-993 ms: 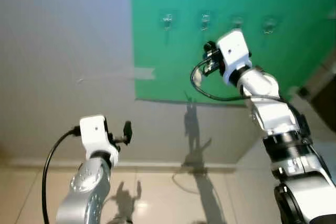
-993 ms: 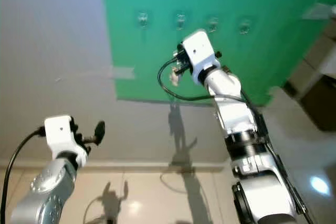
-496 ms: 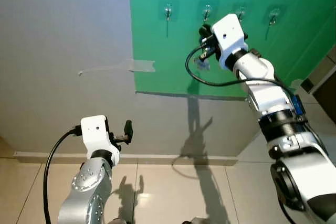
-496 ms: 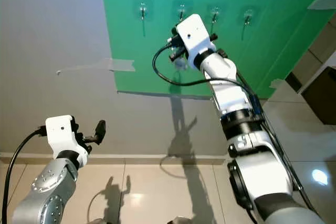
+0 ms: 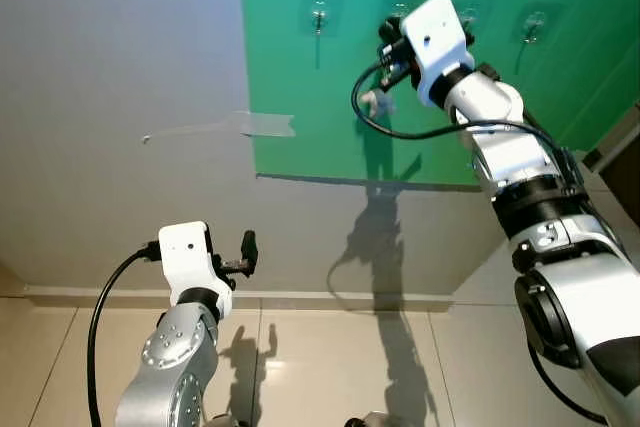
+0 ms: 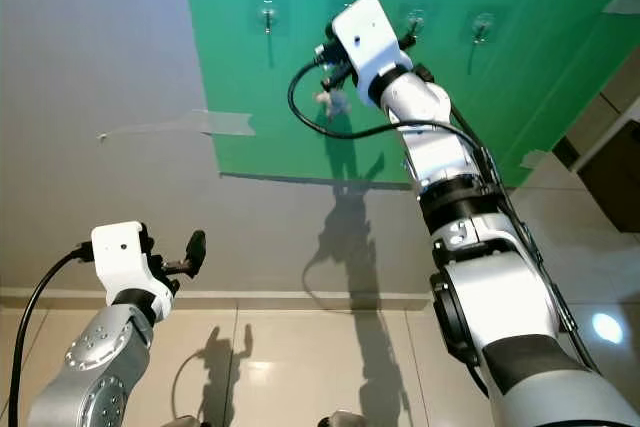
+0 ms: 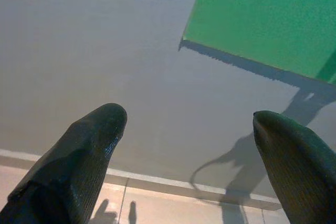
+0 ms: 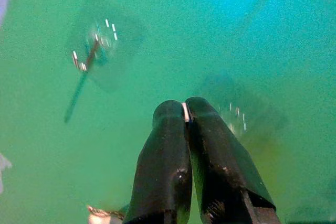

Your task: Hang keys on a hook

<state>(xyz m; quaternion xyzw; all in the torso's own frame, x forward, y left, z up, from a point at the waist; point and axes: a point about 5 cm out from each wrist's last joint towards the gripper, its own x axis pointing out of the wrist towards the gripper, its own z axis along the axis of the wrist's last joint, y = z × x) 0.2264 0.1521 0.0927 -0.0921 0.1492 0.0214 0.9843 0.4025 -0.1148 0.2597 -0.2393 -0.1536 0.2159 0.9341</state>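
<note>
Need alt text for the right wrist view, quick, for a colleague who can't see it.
The right pincer, its two black fingers pressed together on a thin silver ring, points at a green board. Two clear stick-on hooks are blurred on it, one off to the side, one just behind the fingertips.

The second hook (image 5: pixel 397 9) is mostly hidden behind the right arm's white wrist housing (image 5: pixel 437 35). Keys (image 5: pixel 372 101) dangling below it are too small and blurred to make out. In the right wrist view, both clear hooks (image 8: pixel 93 45) are smeared.
</note>
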